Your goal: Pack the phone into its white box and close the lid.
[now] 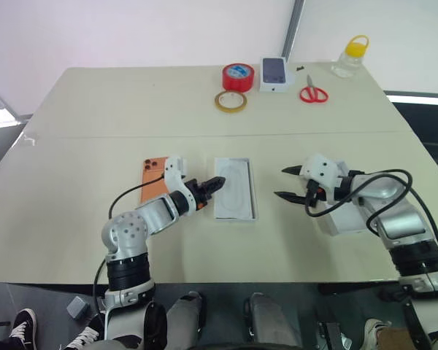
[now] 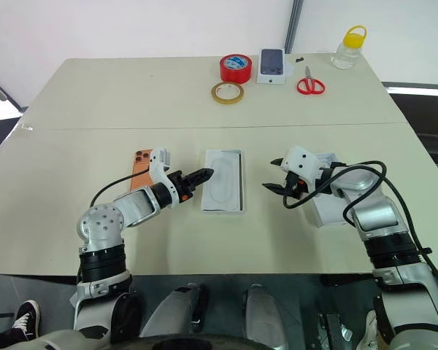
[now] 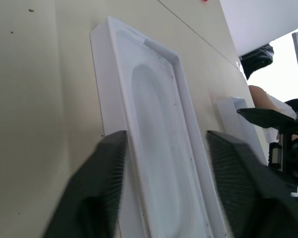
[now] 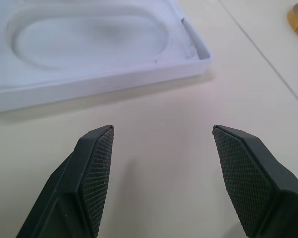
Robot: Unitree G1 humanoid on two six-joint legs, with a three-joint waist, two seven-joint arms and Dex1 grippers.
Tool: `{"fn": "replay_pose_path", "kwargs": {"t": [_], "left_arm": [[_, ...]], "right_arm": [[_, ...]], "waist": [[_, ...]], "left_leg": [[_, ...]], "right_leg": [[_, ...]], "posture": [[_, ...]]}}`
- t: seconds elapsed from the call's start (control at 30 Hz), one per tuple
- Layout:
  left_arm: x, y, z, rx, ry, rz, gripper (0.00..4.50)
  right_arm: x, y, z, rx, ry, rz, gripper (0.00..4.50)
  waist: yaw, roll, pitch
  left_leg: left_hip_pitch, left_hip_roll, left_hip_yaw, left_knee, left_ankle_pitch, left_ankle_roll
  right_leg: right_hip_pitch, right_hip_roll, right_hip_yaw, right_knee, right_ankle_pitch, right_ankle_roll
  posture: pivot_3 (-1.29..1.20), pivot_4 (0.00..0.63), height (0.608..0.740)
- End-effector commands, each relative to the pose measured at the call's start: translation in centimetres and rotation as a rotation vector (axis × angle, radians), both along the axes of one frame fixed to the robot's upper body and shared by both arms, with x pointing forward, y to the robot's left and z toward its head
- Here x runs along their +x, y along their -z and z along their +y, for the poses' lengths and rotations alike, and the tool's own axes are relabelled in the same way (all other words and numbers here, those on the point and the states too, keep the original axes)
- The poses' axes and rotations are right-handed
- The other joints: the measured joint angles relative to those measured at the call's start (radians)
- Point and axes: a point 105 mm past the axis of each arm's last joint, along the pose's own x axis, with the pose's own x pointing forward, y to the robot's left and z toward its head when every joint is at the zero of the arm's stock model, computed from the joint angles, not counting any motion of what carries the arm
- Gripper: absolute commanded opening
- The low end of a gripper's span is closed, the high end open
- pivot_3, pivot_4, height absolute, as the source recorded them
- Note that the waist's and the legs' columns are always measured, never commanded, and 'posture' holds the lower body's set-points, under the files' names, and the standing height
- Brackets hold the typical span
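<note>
The orange phone (image 1: 152, 177) lies camera side up on the table, partly hidden behind my left wrist. At the centre sits the white box (image 1: 233, 216), a shallow tray holding a thin insert (image 1: 235, 186) with an oval recess. My left gripper (image 1: 214, 184) is open at the box's left rim; in the left wrist view its fingers (image 3: 104, 168) stand wide apart with the box (image 3: 102, 84) running between them. My right gripper (image 1: 282, 182) hovers open and empty to the right of the box (image 4: 104, 82). The lid (image 1: 339, 221) lies partly hidden under my right arm.
Along the table's far side are a red tape roll (image 1: 238, 76), a yellowish tape ring (image 1: 231, 101), a small white box printed with a phone (image 1: 275, 74), red scissors (image 1: 314, 93) and a yellow-capped bottle (image 1: 350, 57). Bare tabletop (image 1: 95, 146) spreads to the left.
</note>
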Motion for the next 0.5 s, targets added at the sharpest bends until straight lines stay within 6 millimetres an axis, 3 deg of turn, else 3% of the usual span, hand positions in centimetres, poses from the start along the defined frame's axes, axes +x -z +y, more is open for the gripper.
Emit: {"fn": "replay_pose_path", "kwargs": {"t": [0.03, 0.23, 0.33, 0.5], "left_arm": [[-0.2, -1.8, -0.2, -0.015, 0.023, -0.074, 4.38], [-0.5, -3.1, 0.8, 0.038, 0.032, -0.188, 4.38], [-0.2, -4.8, 3.1, 0.134, 0.002, -0.362, 4.41], [-0.2, -4.3, 7.2, 0.370, -0.007, -0.534, 4.41]], "right_arm": [[0.5, -1.7, 0.6, 0.024, -0.013, -0.061, 3.34], [0.4, -3.3, 2.9, 0.164, -0.039, -0.052, 3.34], [-0.1, -2.9, 5.3, 0.230, -0.074, -0.010, 2.50], [-0.4, -2.0, 8.4, 0.228, -0.093, -0.022, 0.04]], "waist": [[0.001, 0.000, 0.000], [-0.002, 0.000, 0.000], [-0.003, 0.000, 0.000], [-0.002, 0.001, 0.000]], "left_leg": [[0.000, 0.000, 0.000, 0.000, 0.000, 0.000], [0.000, 0.000, 0.000, 0.000, 0.000, 0.000], [0.000, 0.000, 0.000, 0.000, 0.000, 0.000], [0.001, 0.001, 0.000, -0.003, 0.001, -0.002]], "right_leg": [[0.000, 0.000, 0.000, 0.000, 0.000, 0.000], [0.000, 0.000, 0.000, 0.000, 0.000, 0.000], [0.000, 0.000, 0.000, 0.000, 0.000, 0.000], [-0.002, 0.001, 0.001, 0.000, 0.000, -0.002]], "posture": [[0.00, 0.150, 0.740], [0.00, 0.150, 0.740], [0.00, 0.150, 0.740], [0.00, 0.150, 0.740]]}}
